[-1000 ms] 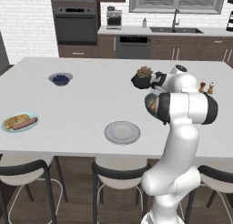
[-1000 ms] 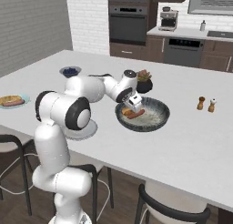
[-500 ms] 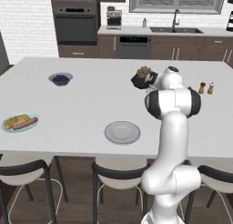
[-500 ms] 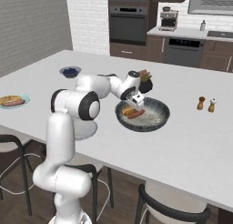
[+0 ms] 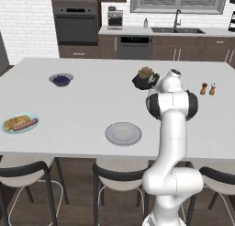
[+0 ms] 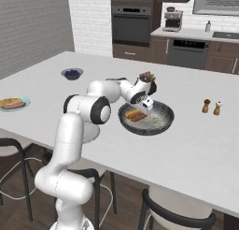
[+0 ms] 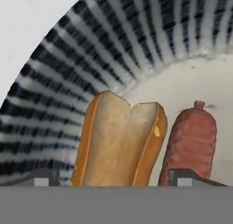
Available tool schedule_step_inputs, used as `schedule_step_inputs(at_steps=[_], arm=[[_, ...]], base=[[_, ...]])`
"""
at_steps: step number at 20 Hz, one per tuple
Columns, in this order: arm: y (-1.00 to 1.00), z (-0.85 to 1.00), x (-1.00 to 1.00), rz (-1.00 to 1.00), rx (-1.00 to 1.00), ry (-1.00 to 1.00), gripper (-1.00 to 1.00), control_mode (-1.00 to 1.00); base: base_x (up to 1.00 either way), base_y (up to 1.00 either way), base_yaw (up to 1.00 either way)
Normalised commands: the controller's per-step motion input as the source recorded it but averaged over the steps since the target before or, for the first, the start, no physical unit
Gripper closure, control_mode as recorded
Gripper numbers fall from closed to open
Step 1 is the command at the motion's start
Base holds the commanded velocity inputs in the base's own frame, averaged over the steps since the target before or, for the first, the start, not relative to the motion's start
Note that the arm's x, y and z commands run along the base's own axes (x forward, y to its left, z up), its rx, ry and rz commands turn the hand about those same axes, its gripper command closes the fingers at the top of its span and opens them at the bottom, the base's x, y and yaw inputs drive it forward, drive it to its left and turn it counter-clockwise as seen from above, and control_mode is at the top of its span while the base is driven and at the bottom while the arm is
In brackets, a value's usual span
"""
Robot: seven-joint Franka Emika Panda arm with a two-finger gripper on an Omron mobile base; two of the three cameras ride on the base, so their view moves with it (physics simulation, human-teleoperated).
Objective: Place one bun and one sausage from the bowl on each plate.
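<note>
Looking along the hand, you see the gripper (image 7: 111, 175) low inside the bowl (image 7: 59, 82), its fingertips (image 7: 43, 176) spread wide on either side of the bun (image 7: 119, 143), not yet pinching it. A sausage (image 7: 191, 143) lies just beside the bun. Across the counter (image 5: 92, 115), the teal plate (image 5: 9, 128) already carries a bun and sausage; the grey plate (image 5: 123, 133) sits bare.

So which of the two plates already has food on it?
The pale teal plate at the table's far left edge; it holds a bun and a sausage. The grey plate near the robot's base is bare.
</note>
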Motion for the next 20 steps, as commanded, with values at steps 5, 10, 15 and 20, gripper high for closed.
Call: schedule_step_inputs(at_steps=[5,10,15,20], arm=[[0.0,-0.24,0.27,0.11,0.0,0.01,-1.0,-1.0],[0.0,-0.53,0.03,0.13,0.0,0.0,-1.0,-1.0],[0.02,-0.72,-0.17,0.14,0.0,0.0,-1.0,-1.0],[0.2,-0.61,-0.03,0.09,0.0,0.0,-1.0,-1.0]], base=[[0.0,0.0,0.0],[0.0,0.0,0.0],[0.0,0.0,0.0],[0.0,0.0,0.0]])
